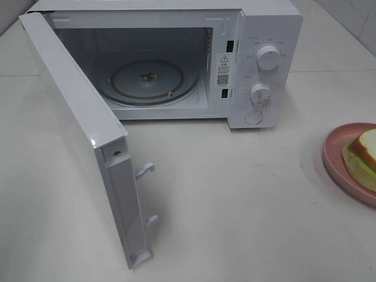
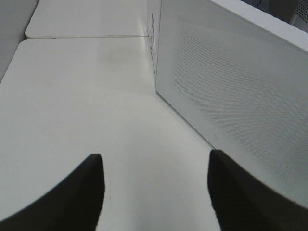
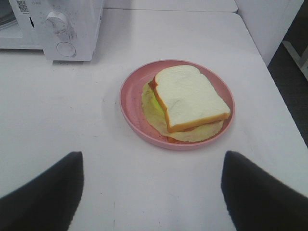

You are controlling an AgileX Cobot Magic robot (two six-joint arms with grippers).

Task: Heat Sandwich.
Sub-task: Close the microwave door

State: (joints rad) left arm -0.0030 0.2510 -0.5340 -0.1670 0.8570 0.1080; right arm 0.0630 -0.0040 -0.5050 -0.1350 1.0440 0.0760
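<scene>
Right pincer (image 3: 152, 192) first, nearest its own camera: two dark fingers (image 3: 43, 195) spread wide above the white counter (image 3: 57, 110), nothing between them. Just beyond those fingers sits the round pink plate (image 3: 131, 103), and on it the sandwich (image 3: 190, 96), white bread with a tan crust, top slice skewed a little, a pale green leafy layer poking out underneath. The sandwich lies wholly on the plate, untouched, clear of the fingers. Past the plate, the corner of the microwave (image 3: 53, 29) shows with its knobs.

Over to the left pincer (image 2: 155, 192): fingers apart, a clear gap of bare counter between them, gripping nothing. Beside it stands the perforated face of the open door (image 2: 231, 96), close to one finger; whether they touch, I can't tell.

From the high camera, neither arm shows. Nearest is the door's free edge (image 1: 126, 200), swung wide toward the front left, its latch hooks (image 1: 144, 170) sticking out. On the right edge of the counter, the plate (image 1: 332, 155) is cut by the frame, the sandwich (image 1: 365, 154) on it, well apart from the microwave (image 1: 258, 64). Further back the cavity stands open, the glass turntable (image 1: 154, 82) bare inside, and two dials (image 1: 268, 57) plus a round button on the panel to its right.
</scene>
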